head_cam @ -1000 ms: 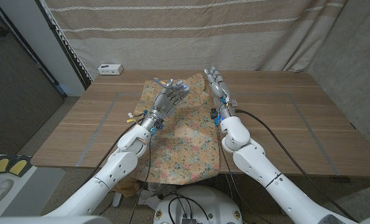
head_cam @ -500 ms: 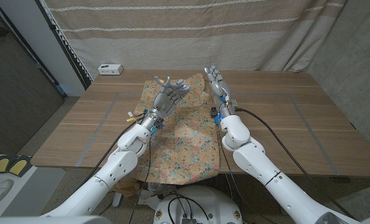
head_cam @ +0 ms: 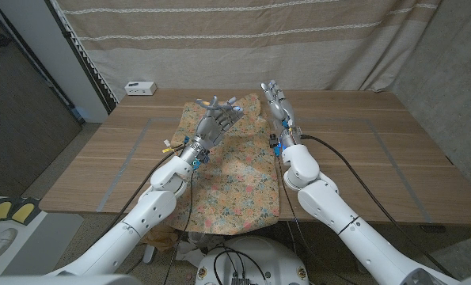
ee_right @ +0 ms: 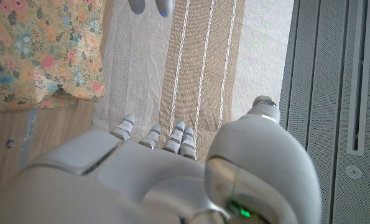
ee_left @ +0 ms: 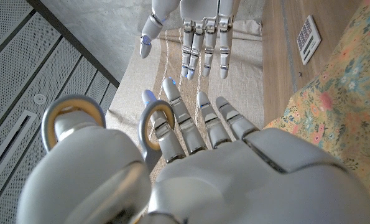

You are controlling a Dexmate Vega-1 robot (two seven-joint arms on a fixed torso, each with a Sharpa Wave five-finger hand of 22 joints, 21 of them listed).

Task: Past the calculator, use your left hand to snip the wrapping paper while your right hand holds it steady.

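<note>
While our left hand [head_cam: 216,121] hovers over the floral yellow wrapping paper [head_cam: 233,170] spread on the wooden bench [head_cam: 362,158], its fingers [ee_left: 183,124] hold grey scissors with yellow-lined loops [ee_left: 155,127]. Our right hand [head_cam: 276,103] stands beside the paper's far edge, fingers spread, holding nothing.

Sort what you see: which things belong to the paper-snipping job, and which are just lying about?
Job: paper; scissors, held by the left hand; right hand; calculator, as the marker.
Just there: table; curtain.
</note>
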